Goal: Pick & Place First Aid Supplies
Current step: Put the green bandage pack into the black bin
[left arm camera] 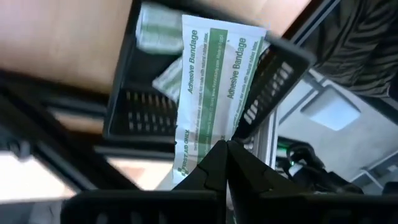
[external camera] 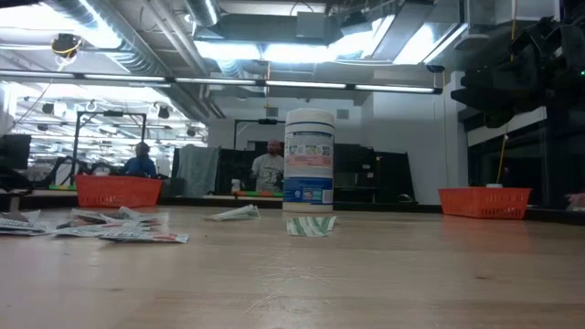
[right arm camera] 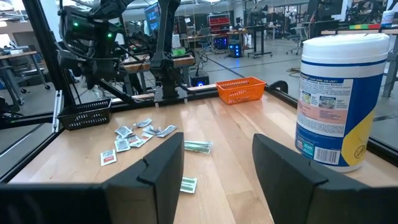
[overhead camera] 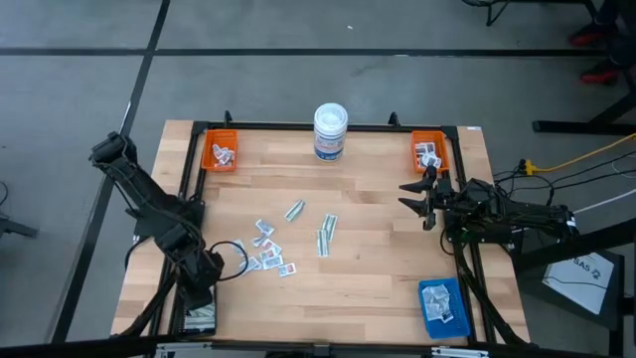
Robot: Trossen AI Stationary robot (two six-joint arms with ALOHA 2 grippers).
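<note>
Small white first aid packets [overhead camera: 266,249] lie loose on the wooden table left of centre, with pale green strips [overhead camera: 326,234] beside them. My left gripper [left arm camera: 225,144] is over the black basket [overhead camera: 199,316] at the near left corner, shut on a white-and-green adhesive bandage packet [left arm camera: 214,74]. More green packets [left arm camera: 155,31] lie in that basket. My right gripper [overhead camera: 417,194] waits open at the table's right side, pointing level across the table with nothing between its fingers [right arm camera: 161,174]. My left gripper pinches the bandage packet by one short end [left arm camera: 211,134] between its two fingertips. The fingers slant down from above and point along the packet. The packet sticks out past the fingertips, lifted clear above the black basket's rim [left arm camera: 124,112].
A white round tub [overhead camera: 330,131] stands at the far middle. Orange trays sit at the far left [overhead camera: 221,149] and far right [overhead camera: 429,149], and a blue tray [overhead camera: 442,303] at the near right, all holding packets. People show in the room beyond the table.
</note>
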